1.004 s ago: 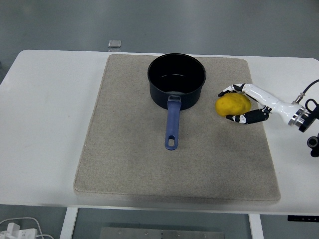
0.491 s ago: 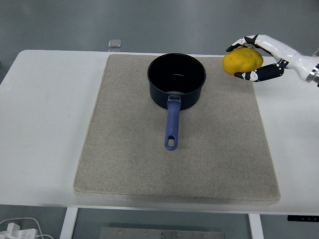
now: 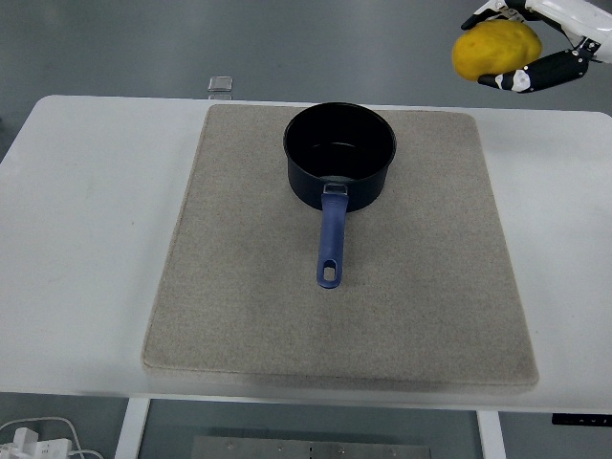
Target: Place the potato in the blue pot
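Note:
The yellow potato [image 3: 495, 50] hangs high in the air at the top right, beyond the table's far edge in the picture. My right hand [image 3: 505, 48] is shut on it, white and black fingers [image 3: 521, 76] curled under and over it. The blue pot [image 3: 339, 156] stands upright and empty at the back middle of the beige mat [image 3: 239, 287], well to the left of and below the potato. Its blue handle [image 3: 330, 244] points toward the near edge. The left arm is out of sight.
A small clear square object [image 3: 221, 84] sticks out past the white table's far edge, just behind the mat's far left corner. White cables [image 3: 38, 438] show below the table at the bottom left.
My right hand has lifted the potato off the mat beside the pot and carried it up and slightly right, to the picture's top right corner. The pot has not moved.

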`<state>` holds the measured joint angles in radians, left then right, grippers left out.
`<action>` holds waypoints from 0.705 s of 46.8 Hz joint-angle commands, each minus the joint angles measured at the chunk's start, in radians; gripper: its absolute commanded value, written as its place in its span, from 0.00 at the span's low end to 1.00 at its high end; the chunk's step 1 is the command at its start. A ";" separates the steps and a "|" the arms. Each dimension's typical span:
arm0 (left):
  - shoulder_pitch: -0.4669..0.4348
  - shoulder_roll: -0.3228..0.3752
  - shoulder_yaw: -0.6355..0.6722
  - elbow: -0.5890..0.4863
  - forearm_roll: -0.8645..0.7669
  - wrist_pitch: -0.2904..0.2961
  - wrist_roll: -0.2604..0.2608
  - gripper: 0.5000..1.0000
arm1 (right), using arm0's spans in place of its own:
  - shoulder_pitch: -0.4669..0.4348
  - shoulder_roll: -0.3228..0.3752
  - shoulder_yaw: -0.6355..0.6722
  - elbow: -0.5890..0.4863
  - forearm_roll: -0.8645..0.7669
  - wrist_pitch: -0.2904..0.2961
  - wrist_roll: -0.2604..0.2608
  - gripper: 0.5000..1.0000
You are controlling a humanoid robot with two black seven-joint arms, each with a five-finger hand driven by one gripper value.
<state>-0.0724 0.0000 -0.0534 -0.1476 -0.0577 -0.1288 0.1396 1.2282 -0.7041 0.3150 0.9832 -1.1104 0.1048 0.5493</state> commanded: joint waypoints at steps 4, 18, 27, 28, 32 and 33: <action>0.000 0.000 0.000 0.000 -0.001 0.000 0.000 1.00 | 0.025 0.011 0.001 0.000 0.001 0.004 -0.023 0.00; 0.000 0.000 -0.002 -0.003 -0.001 0.000 0.000 1.00 | 0.079 0.207 -0.004 -0.069 0.043 -0.001 -0.061 0.00; 0.000 0.000 -0.002 0.002 -0.001 0.000 0.000 1.00 | 0.109 0.373 -0.004 -0.195 0.043 -0.001 -0.065 0.00; 0.000 0.000 -0.002 0.002 -0.001 0.000 0.000 1.00 | 0.112 0.392 -0.004 -0.210 0.043 -0.002 -0.065 0.00; 0.000 0.000 -0.002 0.000 -0.001 0.000 0.000 1.00 | 0.117 0.469 -0.004 -0.261 0.043 -0.002 -0.065 0.00; 0.002 0.000 -0.002 0.000 -0.001 0.000 0.000 1.00 | 0.119 0.485 -0.004 -0.273 0.043 -0.002 -0.065 0.00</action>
<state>-0.0719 0.0000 -0.0552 -0.1463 -0.0584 -0.1289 0.1397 1.3436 -0.2685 0.3115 0.7449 -1.0672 0.1032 0.4844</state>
